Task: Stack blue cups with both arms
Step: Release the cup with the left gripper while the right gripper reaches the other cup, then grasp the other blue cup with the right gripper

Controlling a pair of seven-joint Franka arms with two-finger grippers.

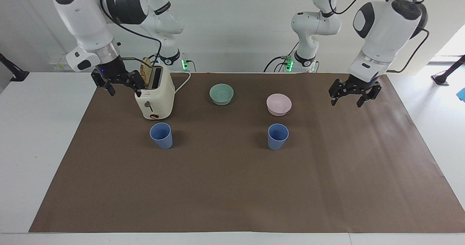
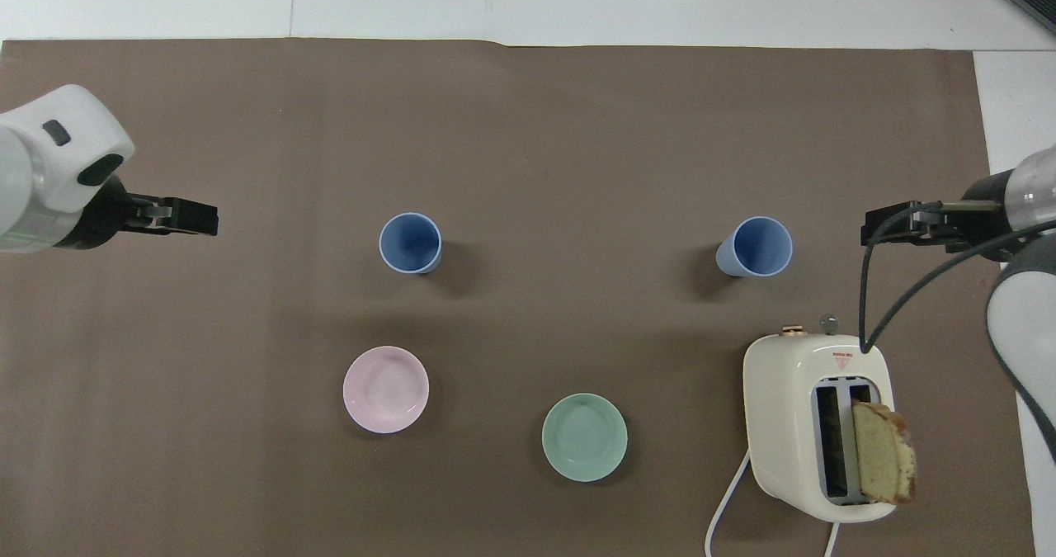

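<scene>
Two blue cups stand upright and apart on the brown mat: one (image 1: 161,135) (image 2: 755,247) just in front of the toaster, the other (image 1: 278,136) (image 2: 410,243) near the pink bowl. My left gripper (image 1: 346,101) (image 2: 202,217) hangs open and empty above the mat toward the left arm's end, well clear of the second cup. My right gripper (image 1: 124,92) (image 2: 876,231) is open and empty in the air close beside the toaster, at the right arm's end of the table.
A cream toaster (image 1: 154,92) (image 2: 813,425) holds a slice of bread (image 2: 883,454) in one slot, its cord running toward the robots. A mint-green bowl (image 1: 221,94) (image 2: 584,437) and a pink bowl (image 1: 278,104) (image 2: 385,389) sit nearer the robots than the cups.
</scene>
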